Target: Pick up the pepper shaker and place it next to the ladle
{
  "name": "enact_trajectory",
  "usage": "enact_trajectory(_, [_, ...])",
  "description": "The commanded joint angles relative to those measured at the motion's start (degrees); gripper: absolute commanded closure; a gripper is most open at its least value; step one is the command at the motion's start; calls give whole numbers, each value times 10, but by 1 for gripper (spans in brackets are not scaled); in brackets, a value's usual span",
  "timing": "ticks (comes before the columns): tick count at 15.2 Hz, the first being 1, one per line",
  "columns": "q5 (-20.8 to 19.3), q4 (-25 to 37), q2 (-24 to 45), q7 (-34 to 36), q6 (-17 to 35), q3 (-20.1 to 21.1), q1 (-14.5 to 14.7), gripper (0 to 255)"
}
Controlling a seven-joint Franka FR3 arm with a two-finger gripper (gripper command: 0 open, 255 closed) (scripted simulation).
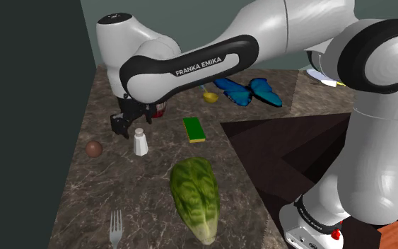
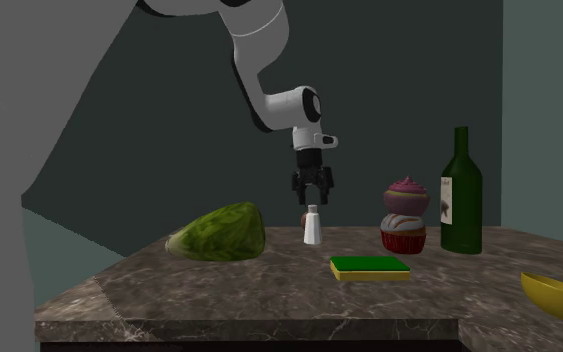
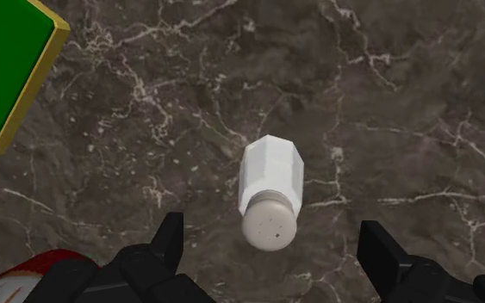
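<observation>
A green sponge (image 3: pixel 3 77) with a yellow edge lies well outside one finger. The gripper (image 2: pixel 312 192) holds its black fingers wide apart, gripping nothing. Between them and just below their tips, touching neither, the white pepper shaker (image 3: pixel 270 185) stands upright on the dark marbled counter (image 3: pixel 404 103)

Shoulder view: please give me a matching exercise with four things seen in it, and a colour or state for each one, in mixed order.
Things:
1. pepper shaker
2. sponge
3. fork
4. gripper

Colour or state:
a. open, above the pepper shaker
b. grey, lying flat
c. white, standing upright
d. green top with a yellow side

Pairs: 1-c, 2-d, 3-b, 4-a
</observation>
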Motion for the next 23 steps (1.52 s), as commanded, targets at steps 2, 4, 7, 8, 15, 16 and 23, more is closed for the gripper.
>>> enact_trajectory(2, [-7, -5, 13, 6, 17, -3, 3, 0])
enact_trajectory(4, [-10, -13, 18, 8, 29, -5, 3, 0])
enact_trajectory(7, [-13, -18, 23, 10, 39, -7, 3, 0])
enact_trajectory(8, [-13, -18, 23, 10, 39, -7, 3, 0])
enact_trajectory(15, [-13, -18, 23, 10, 39, -7, 3, 255])
enact_trajectory(16, [-13, -18, 23, 10, 39, -7, 3, 255])
enact_trajectory(23, [-13, -18, 23, 10, 39, -7, 3, 255])
